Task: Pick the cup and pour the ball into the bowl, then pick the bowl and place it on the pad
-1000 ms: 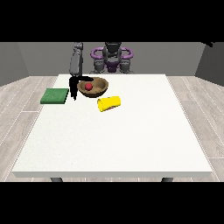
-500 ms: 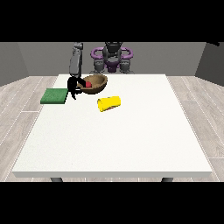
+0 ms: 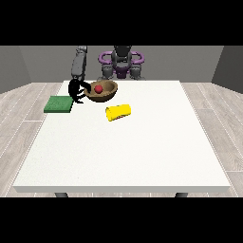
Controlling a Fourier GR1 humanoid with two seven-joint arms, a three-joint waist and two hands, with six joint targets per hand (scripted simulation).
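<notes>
The robot hand at the view's left curls round the bowl rim, its fingertips hidden; the bowl now tilts, lifted slightly since before.

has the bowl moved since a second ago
Yes. The bowl, with the red ball inside, is now tilted and has risen slightly, gripped at its rim by the hand at the view's left.
</notes>
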